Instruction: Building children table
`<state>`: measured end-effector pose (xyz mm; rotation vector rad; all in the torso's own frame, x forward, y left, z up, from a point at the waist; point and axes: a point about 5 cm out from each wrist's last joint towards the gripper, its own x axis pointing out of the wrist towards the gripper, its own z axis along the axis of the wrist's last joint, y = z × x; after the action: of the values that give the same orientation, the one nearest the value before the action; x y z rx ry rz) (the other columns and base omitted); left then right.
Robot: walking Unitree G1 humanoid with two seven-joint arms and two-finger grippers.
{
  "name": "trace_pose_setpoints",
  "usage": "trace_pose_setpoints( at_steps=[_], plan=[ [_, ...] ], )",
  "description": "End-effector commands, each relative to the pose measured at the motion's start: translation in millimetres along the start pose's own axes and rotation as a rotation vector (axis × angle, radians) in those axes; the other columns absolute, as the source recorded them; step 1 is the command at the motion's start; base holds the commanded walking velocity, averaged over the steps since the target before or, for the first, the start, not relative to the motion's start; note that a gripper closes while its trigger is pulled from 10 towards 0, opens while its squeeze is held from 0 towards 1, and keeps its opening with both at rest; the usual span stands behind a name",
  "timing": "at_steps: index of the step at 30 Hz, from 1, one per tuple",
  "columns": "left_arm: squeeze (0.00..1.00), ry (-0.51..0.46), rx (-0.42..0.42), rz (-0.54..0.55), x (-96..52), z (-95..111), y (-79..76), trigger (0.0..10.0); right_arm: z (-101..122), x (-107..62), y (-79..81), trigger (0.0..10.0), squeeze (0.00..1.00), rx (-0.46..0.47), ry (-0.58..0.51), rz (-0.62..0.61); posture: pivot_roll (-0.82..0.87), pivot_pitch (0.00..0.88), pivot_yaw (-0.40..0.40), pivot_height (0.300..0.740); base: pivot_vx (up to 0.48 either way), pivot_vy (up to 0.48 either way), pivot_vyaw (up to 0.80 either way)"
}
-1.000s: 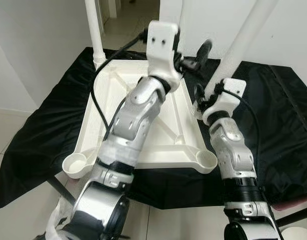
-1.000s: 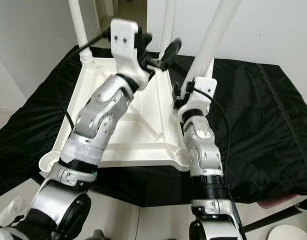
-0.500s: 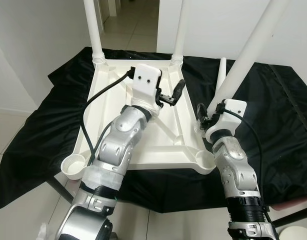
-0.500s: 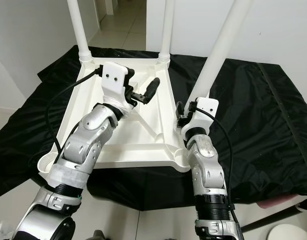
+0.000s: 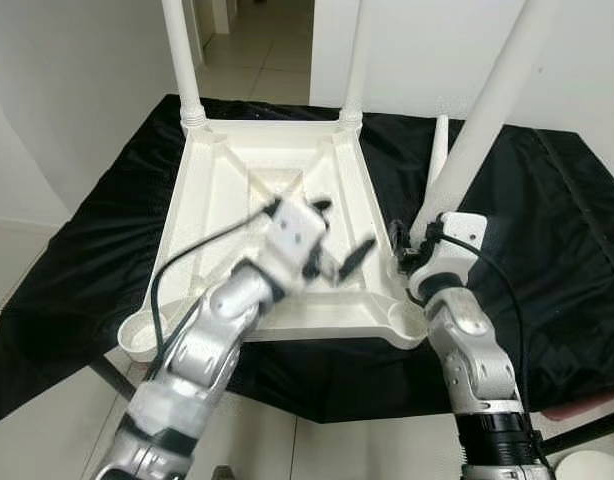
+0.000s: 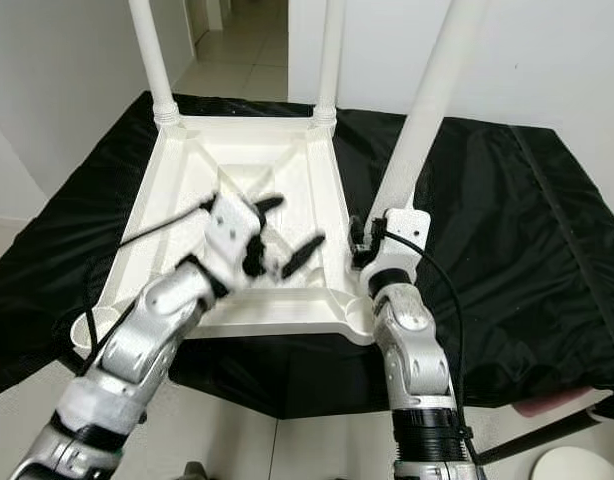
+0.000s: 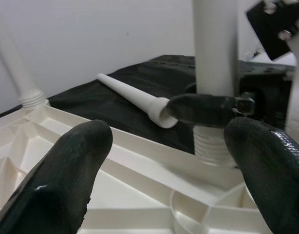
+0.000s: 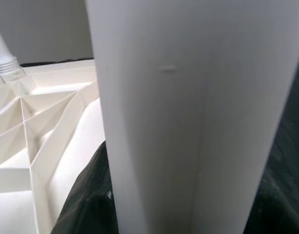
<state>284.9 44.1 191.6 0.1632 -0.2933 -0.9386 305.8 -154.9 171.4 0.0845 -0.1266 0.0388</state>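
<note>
Work surface: tabletop covered by a black cloth (image 5: 107, 230), pale tiled floor (image 5: 47, 440) around it.
Child's table (image 5: 257, 190): white plastic, lying upside down on the cloth, ribbed underside facing up.
Far legs: two white legs (image 5: 180, 60) stand upright in the two far corner sockets.
Near-right leg (image 5: 487, 110): held by the table's right edge, not yet in the near-right corner socket, leaning slightly; threaded base visible at the table's rim in the left wrist view.
Near-left corner socket (image 5: 135, 340): open, nothing seated in it.
Spare leg (image 5: 439, 150): tapered white piece lying on the cloth beyond the near-right leg, apart from the table.
Left end effector (image 5: 337, 240): raised over the near-right part of the underside, fingers spread wide, gripping nothing; motion-blurred.
Right end effector (image 6: 365, 245): at the base of the near-right leg, fingers pinching that leg just above its threaded base.
</note>
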Motion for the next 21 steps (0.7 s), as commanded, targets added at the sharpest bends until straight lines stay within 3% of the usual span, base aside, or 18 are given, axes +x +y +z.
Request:
trace_pose_setpoints(
  at_steps=[1,10,13,21],
  plan=[
    [0.0,-0.012,0.023,-0.047,-1.0,2.2,-4.5,10.0,2.0,-1.8,2.4,10.0,0.0,-0.014,-0.013,0.017,0.03,0.008,-0.014,0.74,0.0,0.0,0.0],
    [0.0,0.092,0.059,-0.08,-10.4,-17.9,-9.9,10.0,4.1,-10.3,4.2,10.0,0.0,-0.03,-0.052,0.034,0.02,0.001,-0.012,0.74,0.0,0.0,0.0],
    [0.0,0.199,0.076,-0.085,-16.2,-33.5,-10.3,10.0,-2.1,-18.6,6.6,10.0,0.0,-0.087,-0.036,0.069,0.02,0.0,-0.013,0.74,0.0,0.0,0.0],
    [0.0,0.267,0.026,-0.088,-23.1,-42.1,-11.0,10.0,-7.5,-29.7,4.6,10.0,0.0,-0.109,-0.022,0.102,0.02,0.0,-0.016,0.74,0.0,0.0,0.0]
  ],
)
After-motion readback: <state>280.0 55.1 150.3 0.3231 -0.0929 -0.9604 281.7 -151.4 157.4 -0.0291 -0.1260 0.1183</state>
